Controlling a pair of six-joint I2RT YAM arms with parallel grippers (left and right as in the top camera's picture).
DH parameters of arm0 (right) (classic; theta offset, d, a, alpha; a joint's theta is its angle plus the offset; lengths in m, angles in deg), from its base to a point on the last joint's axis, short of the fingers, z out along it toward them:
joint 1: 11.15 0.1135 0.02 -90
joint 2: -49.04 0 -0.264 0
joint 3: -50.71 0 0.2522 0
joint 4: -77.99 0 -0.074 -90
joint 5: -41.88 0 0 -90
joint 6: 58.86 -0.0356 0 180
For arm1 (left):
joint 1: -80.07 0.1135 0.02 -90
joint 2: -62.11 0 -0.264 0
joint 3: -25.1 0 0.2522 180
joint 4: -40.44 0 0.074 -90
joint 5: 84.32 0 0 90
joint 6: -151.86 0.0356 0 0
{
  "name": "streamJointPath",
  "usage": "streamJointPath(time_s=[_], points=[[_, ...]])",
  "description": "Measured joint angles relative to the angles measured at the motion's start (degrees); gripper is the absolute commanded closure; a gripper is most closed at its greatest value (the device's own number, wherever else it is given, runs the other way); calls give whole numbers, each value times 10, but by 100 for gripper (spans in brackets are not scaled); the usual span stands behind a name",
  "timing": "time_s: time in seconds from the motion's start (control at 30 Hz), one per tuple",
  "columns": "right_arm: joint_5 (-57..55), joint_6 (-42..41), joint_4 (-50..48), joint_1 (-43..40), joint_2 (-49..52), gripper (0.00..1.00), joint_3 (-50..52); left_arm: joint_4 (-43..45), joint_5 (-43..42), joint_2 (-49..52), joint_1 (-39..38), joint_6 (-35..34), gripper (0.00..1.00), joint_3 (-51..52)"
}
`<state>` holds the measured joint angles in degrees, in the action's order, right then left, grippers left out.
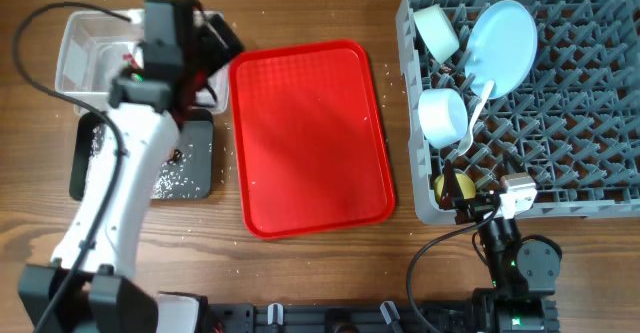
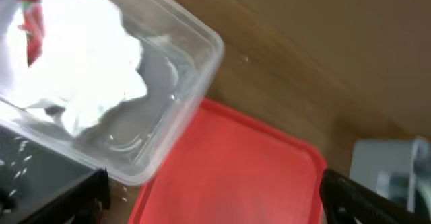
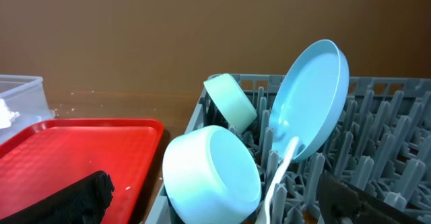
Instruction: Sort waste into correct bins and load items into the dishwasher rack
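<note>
My left gripper (image 1: 214,47) is open and empty over the right end of the clear plastic tub (image 1: 88,45); in the left wrist view its fingers (image 2: 215,198) hang above the red tray's corner. The tub (image 2: 192,69) holds the white napkin (image 2: 87,59) and the red-and-white wrapper (image 2: 29,23). The black tray (image 1: 196,163) holds rice grains (image 1: 170,183) and a small brown lump (image 1: 176,156). The grey rack (image 1: 580,123) holds the plate (image 1: 503,38), two bowls (image 1: 436,31) (image 1: 445,115), the spoon (image 1: 476,113) and the yellow cup (image 1: 453,185). My right gripper (image 1: 490,204) is open at the rack's front edge.
The flat red tray (image 1: 310,133) lies between the bins and the rack, with a few rice grains around it. In the right wrist view the near bowl (image 3: 212,173), far bowl (image 3: 230,103), plate (image 3: 313,96) and spoon (image 3: 279,177) stand close ahead.
</note>
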<state>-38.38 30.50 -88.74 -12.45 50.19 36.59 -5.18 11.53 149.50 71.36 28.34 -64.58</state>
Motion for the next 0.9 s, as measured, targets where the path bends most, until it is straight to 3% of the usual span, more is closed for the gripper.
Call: streamJointPath(time_s=[0.13,0.27,0.43,0.63,0.9], points=[[-2,0,0,0,0,0,0,129,8,-90,-18,90,0,146],[-2,0,0,0,0,0,0,211,-4,-208,19,118,0,291],[-4,0,0,0,0,0,0,315,-46,-428,95,123,0,513],[-4,0,0,0,0,0,0,327,-54,-642,96,123,0,656],[-4,0,0,0,0,0,0,284,-53,-784,96,123,0,717]])
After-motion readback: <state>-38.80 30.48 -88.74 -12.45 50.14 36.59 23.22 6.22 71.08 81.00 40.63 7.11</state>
